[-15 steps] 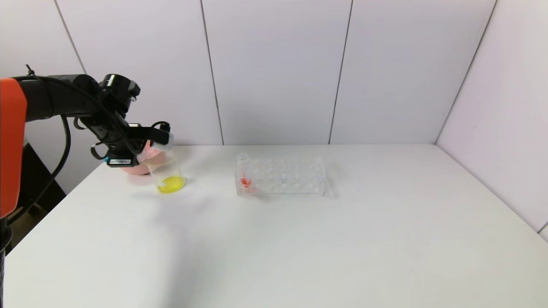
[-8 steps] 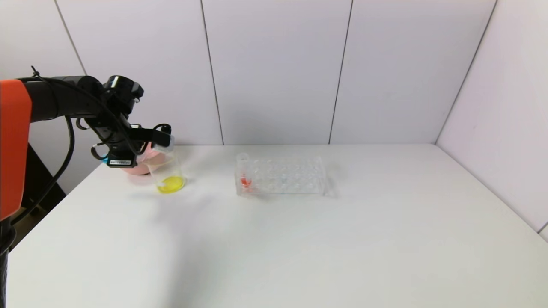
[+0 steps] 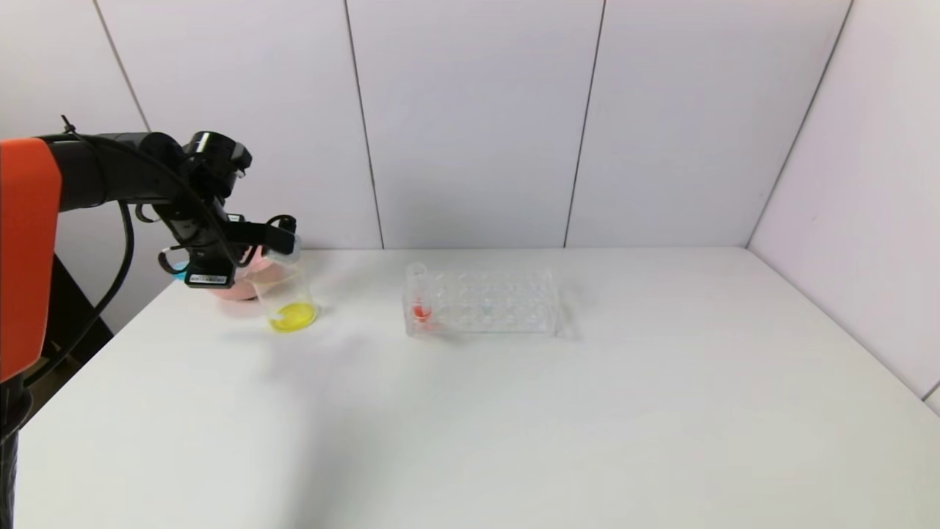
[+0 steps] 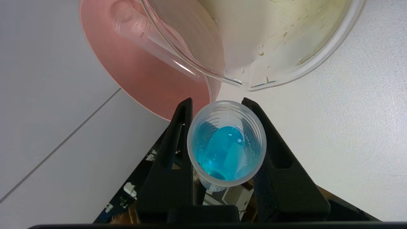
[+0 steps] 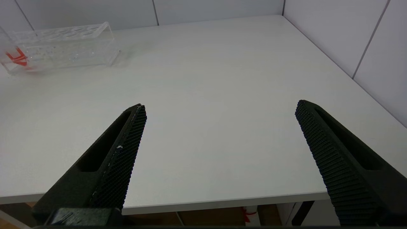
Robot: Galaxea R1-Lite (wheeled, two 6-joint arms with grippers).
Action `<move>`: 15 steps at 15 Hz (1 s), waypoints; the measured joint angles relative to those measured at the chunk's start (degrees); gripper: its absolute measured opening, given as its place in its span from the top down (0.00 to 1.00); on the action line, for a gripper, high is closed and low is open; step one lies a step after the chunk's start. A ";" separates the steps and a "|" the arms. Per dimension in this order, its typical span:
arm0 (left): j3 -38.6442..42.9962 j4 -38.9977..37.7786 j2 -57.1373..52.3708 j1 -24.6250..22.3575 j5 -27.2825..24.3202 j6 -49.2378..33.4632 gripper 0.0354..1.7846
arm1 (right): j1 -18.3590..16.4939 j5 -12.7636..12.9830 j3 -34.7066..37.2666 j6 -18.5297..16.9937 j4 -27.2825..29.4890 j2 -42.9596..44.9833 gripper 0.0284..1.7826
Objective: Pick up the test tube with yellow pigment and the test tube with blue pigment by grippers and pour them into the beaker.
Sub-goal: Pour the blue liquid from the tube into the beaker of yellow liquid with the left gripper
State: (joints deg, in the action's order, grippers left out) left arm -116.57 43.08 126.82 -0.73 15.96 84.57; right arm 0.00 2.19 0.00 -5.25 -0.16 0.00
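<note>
My left gripper [image 3: 273,236] [image 4: 217,100] is shut on the test tube with blue pigment [image 4: 226,143] [image 3: 285,247]. It holds the tube tipped almost level, with its mouth at the rim of the beaker [image 3: 288,294] [image 4: 286,73]. Blue liquid still sits inside the tube. The beaker stands at the table's far left with yellow liquid [image 3: 292,317] in its bottom. The test tube with yellow pigment is out of view. My right gripper [image 5: 220,104] hangs open and empty over the table's near edge.
A pink bowl [image 3: 231,288] [image 4: 136,82] stands just behind the beaker, and an empty clear tube [image 4: 149,41] lies in it. A clear tube rack [image 3: 488,301] [image 5: 63,47] stands mid-table with an orange-red tube [image 3: 419,297] at its left end. White walls close off the back and right.
The left wrist has crept slightly to the right, the held tube staying at the beaker's rim. The beaker's liquid stays yellow.
</note>
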 joint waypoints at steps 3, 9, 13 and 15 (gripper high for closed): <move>0.00 0.00 0.11 0.33 1.62 0.16 0.72 | 0.00 0.00 0.00 0.00 0.00 0.00 0.04; 0.02 -0.09 0.35 0.91 3.67 0.35 0.72 | 0.00 0.00 0.00 0.00 0.00 0.00 0.04; 0.02 -0.26 0.46 1.61 6.06 0.46 0.72 | 0.00 0.00 0.00 0.00 0.00 0.00 0.04; 0.02 -0.26 0.61 1.78 6.36 0.46 0.72 | 0.00 0.00 0.00 0.00 0.00 0.00 0.04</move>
State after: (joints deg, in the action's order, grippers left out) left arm -116.54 42.83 127.43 1.05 22.32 85.03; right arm 0.00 2.19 0.00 -5.25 -0.16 0.00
